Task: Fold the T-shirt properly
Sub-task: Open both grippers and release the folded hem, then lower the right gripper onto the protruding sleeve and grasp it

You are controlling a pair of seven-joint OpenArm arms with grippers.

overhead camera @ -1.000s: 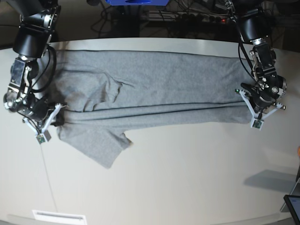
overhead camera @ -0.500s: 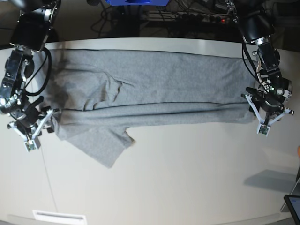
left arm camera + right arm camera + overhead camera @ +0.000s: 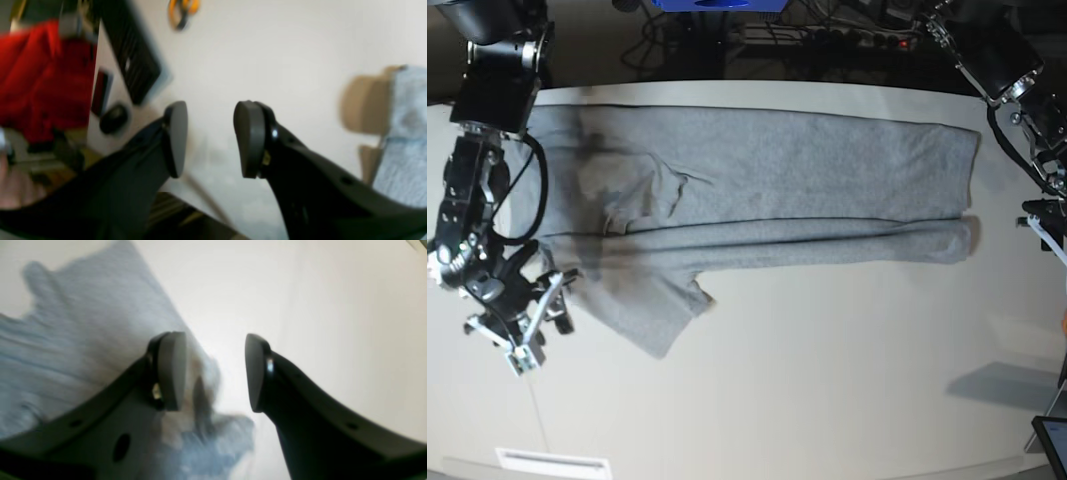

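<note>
The grey T-shirt (image 3: 757, 190) is lying folded lengthwise across the white table (image 3: 827, 370), one sleeve poking out toward the near edge. The right gripper (image 3: 213, 373) is hanging with jaws apart and empty just off the shirt's end, and the left gripper (image 3: 210, 140) is gaping empty over bare tabletop.

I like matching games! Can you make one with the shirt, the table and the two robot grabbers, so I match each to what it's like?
Things:
1. heather-grey cotton T-shirt
2. white flat table
3. left gripper
4. right gripper

Descriptions:
A. open, at the base view's right, off the cloth
B. lying folded lengthwise, one sleeve sticking out
C. open over bare table, cloth at its side
D. pale surface under everything

Pairs: 1-B, 2-D, 3-C, 4-A
</note>
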